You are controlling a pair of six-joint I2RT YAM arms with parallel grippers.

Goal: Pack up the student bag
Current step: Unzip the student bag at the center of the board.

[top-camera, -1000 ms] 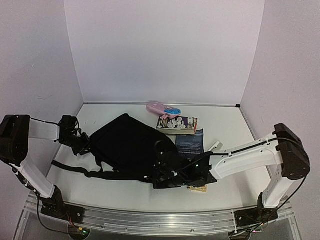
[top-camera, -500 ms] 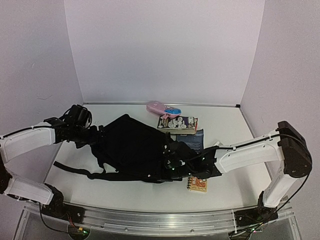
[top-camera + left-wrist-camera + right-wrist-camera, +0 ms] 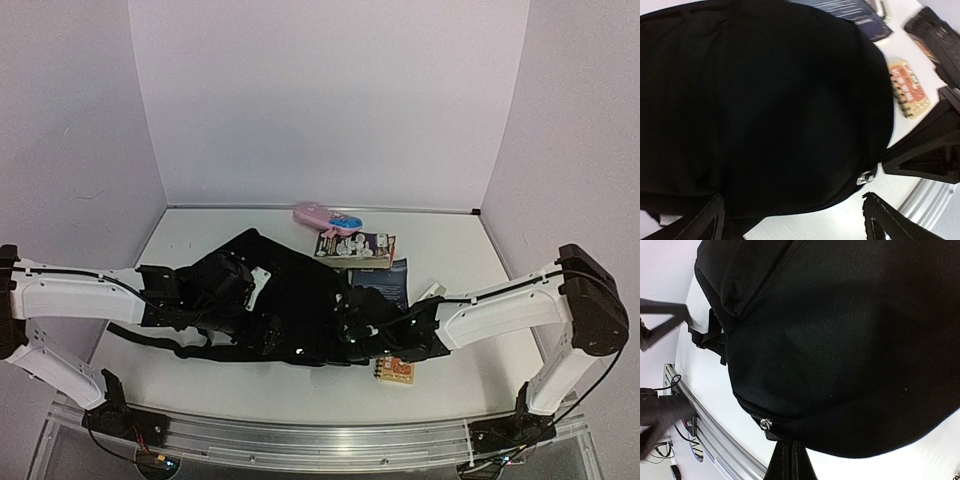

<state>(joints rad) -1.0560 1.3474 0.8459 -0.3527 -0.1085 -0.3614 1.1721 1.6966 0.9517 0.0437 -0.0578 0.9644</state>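
Note:
The student bag [image 3: 290, 285] is a large black backpack lying flat mid-table, its straps trailing left. It fills the left wrist view [image 3: 770, 100] and the right wrist view [image 3: 840, 340]. My left gripper [image 3: 262, 312] hovers over the bag's near part, open wide, with its fingertips [image 3: 710, 220] apart over the bag's edge. My right gripper [image 3: 350, 335] is at the bag's near right edge, its jaws shut [image 3: 787, 462] on the fabric seam beside the silver zipper pull [image 3: 765, 423]. That pull also shows in the left wrist view [image 3: 866, 176].
A pink pencil case [image 3: 325, 216] and a printed packet [image 3: 355, 247] lie behind the bag. A dark blue booklet [image 3: 382, 283] and a white object [image 3: 430, 291] lie to its right. A small orange notebook [image 3: 395, 371] lies near the right gripper. The metal rail [image 3: 300, 435] runs along the front.

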